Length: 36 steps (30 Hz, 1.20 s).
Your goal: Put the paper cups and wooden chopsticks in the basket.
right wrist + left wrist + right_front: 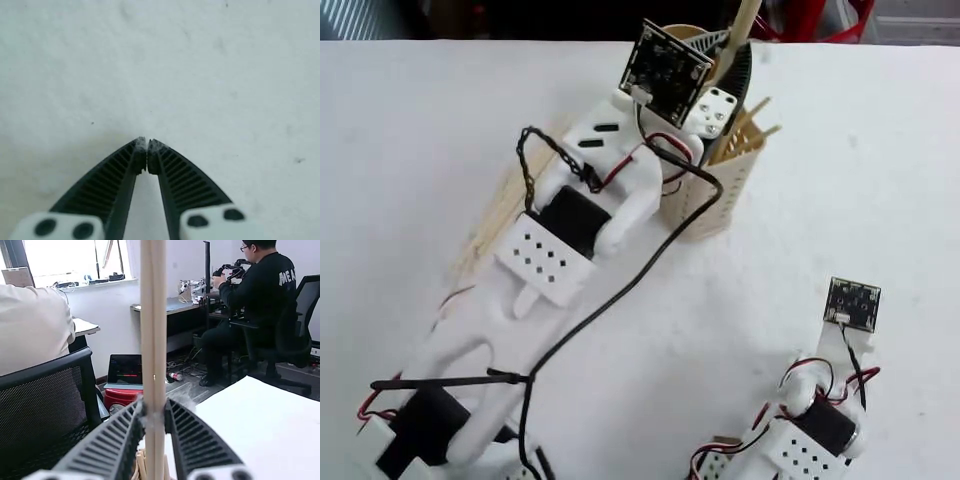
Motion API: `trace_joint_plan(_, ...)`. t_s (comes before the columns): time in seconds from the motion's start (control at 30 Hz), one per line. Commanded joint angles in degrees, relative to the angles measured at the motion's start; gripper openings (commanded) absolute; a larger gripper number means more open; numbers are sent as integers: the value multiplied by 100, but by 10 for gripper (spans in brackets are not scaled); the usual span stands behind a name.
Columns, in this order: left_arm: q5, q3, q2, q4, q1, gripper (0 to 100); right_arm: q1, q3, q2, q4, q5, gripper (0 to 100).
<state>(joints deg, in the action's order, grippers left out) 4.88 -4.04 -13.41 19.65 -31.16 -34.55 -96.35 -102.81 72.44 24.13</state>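
Grips a wooden chopstick in the left pincer, clamped shut with both ribbed fingers pressed on the shaft. Carries the stick with its long axis running straight out between the fingers, free end pointing away from the wrist; in the high view, rises steeply and leans slightly right above the basket. Hangs over the basket's mouth, near the far edge of the bench. Has spare chopsticks poking out of the basket, tips slanting up to the right, and a tan rounded rim there, perhaps a paper cup. Has a pale bundle of sticks flat and diagonal under the left arm. Presses the right pincer fully closed on nothing, tips aimed at the bench.
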Motion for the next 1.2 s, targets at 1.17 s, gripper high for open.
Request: trace_joint_plan(1.17,-686,264,-505,2004,2343,24,-22,-53,-40,31,53,19)
